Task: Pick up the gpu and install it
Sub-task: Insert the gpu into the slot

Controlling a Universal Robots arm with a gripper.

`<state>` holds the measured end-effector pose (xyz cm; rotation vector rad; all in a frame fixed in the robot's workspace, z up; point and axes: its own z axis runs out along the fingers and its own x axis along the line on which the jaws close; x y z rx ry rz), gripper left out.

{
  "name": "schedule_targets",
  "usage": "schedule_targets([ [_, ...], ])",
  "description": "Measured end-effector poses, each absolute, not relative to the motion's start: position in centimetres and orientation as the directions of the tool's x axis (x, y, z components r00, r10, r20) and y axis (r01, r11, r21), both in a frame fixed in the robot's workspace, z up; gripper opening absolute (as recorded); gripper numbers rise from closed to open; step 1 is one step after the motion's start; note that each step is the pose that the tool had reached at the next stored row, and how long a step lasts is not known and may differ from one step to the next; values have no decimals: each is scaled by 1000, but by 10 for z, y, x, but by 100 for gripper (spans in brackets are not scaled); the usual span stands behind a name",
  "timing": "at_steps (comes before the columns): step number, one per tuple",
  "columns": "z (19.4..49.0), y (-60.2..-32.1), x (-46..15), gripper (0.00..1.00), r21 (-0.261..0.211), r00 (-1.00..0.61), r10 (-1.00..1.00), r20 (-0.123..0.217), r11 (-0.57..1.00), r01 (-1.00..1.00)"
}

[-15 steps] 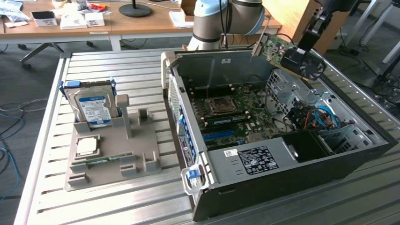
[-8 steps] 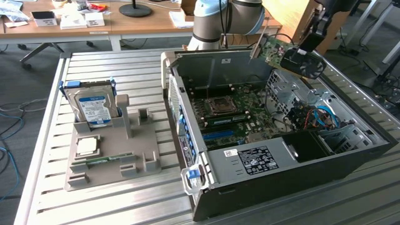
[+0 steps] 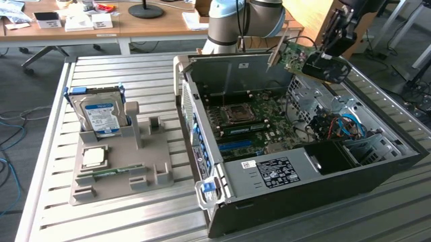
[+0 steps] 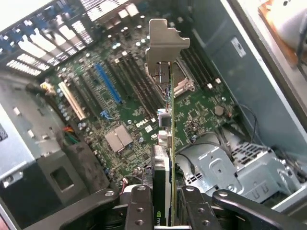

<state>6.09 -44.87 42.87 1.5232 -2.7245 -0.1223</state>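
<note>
Fingers (image 4: 139, 211) clamped on gpu (image 4: 165, 122), edge-on above mobo (image 4: 201, 115); prob best w/ card plumb, bracket (image 4: 165, 40) rearward, lined w/ blue slot (image 4: 106, 84).

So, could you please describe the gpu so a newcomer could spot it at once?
Find the open computer case. Above it, the gripper holds the gpu: a green card with a silvery bracket, unlike the blue-labelled hard drive standing in the grey holder.

The gpu (image 3: 294, 54), a green board with silvery bracket, hangs tilted above the motherboard (image 3: 259, 126) in the open case (image 3: 377, 166).
</note>
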Motion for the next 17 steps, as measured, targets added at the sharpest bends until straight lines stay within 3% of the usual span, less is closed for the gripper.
schedule_targets([
  [11,429,-449,61,27,77,-357,-934,-23,355,-932],
  [13,429,-449,61,27,77,-252,-967,-23,250,-965],
  [17,429,-449,61,27,77,-185,-983,-23,182,-980],
])
